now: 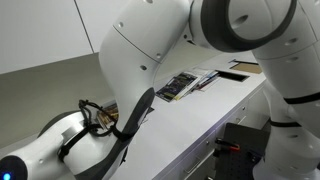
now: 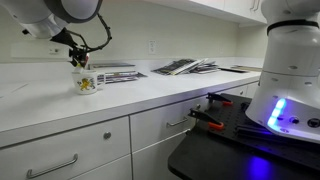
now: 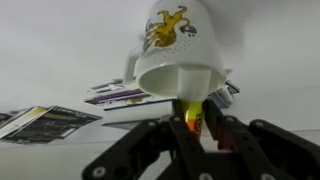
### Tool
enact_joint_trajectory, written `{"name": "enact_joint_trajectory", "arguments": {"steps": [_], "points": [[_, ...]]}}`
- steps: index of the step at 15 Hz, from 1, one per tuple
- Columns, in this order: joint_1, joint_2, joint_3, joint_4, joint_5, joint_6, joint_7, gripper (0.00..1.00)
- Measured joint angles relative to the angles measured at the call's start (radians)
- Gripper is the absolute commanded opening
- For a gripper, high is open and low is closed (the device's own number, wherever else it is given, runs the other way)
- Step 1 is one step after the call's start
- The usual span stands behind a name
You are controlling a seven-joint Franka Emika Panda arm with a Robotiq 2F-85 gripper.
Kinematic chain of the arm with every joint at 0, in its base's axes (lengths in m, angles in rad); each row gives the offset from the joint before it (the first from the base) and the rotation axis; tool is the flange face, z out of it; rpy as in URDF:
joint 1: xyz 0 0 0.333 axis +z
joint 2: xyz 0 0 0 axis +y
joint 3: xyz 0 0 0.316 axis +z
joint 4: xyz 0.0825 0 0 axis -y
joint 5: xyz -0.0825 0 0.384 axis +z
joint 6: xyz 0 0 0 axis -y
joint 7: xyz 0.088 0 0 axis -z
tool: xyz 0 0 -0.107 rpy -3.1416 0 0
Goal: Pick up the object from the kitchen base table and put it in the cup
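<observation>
Gripper (image 3: pixel 196 128) is closed narrowly on the marker (image 3: pixel 191 113), whose tip is at the mouth of the cup (image 3: pixel 180 50). In an exterior view the cup stands on the counter (image 2: pixel 170 88), with books (image 2: pixel 182 67) right beside and behind it.

Bare countertop (image 2: pixel 150 95) lies in front of the cup (image 2: pixel 87 82); scattered books (image 2: pixel 180 67) crowd the strip along the wall.
</observation>
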Motion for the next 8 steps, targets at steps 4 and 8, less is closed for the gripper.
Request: {"name": "enact_joint_trajectory", "arguments": {"steps": [4, 8], "points": [[0.005, 0.005, 0.014, -0.008, 0.0, -0.036, 0.0, 0.69], [0.005, 0.002, 0.024, -0.008, 0.001, -0.037, 0.006, 0.98]]}}
